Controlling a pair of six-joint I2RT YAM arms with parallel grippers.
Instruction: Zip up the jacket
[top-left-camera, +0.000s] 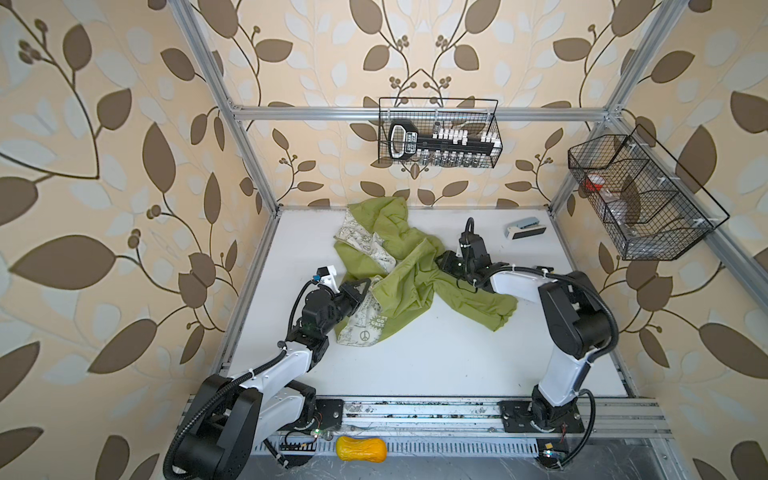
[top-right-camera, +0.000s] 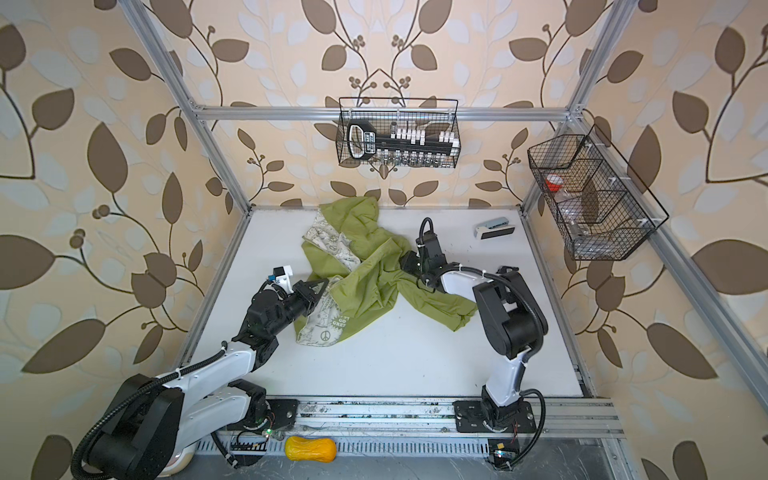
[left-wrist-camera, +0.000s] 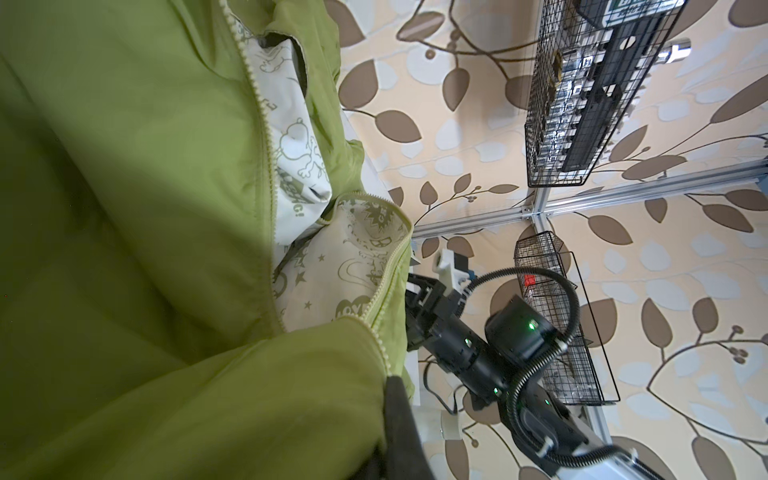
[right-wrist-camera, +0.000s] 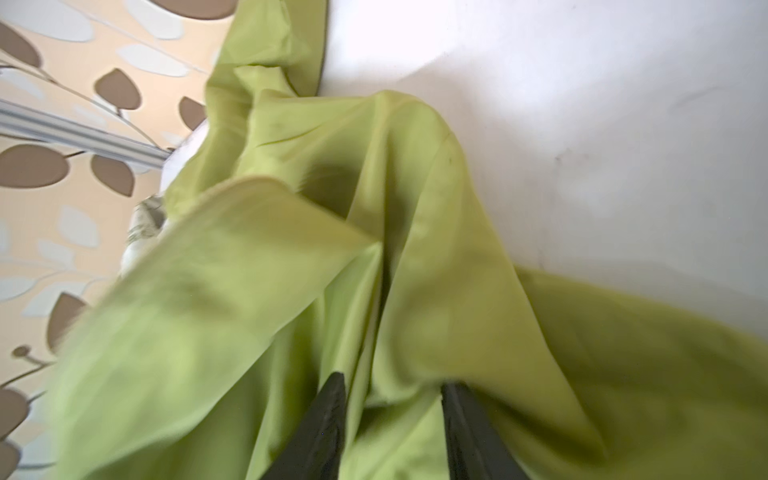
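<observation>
Jacket (top-left-camera: 411, 266) lies crumpled on the back-middle of the white table (top-left-camera: 415, 370), between the two arms, with the hood end toward the back wall. The fabric is thin, smooth olive-green with soft folds and a slight sheen. The front lies unzipped and flopped open, so the white lining (left-wrist-camera: 299, 141), printed with green cartoon figures, stars and a peace sign, shows along the left side. The zipper teeth (left-wrist-camera: 266, 137) are small pale cream beads running down both loose edges, and the two rows are apart.

Left pincer (top-left-camera: 368, 286) is fully closed and pinches the jacket's left front edge near the hem. In the left wrist view the toothed edge runs straight into the one dark finger (left-wrist-camera: 399, 419) that shows.

Right pincer (right-wrist-camera: 392, 380) is pushed into the green cloth on the jacket's right side. Its black matte fingers (right-wrist-camera: 328, 428) stand partway apart, straddling a bunched fold. Cloth sits between them but is not visibly clamped, and that view is motion-blurred.

A rectangular black wire basket (top-left-camera: 440, 133) on the back wall holds a black-and-white tool set. A second mesh basket (top-left-camera: 640, 199) hangs on the right frame. A small pale-blue and black gadget (top-left-camera: 525, 230) sits on the table's far right. A glossy orange gourd-shaped thing (top-left-camera: 360, 449) lies on the front rail.
</observation>
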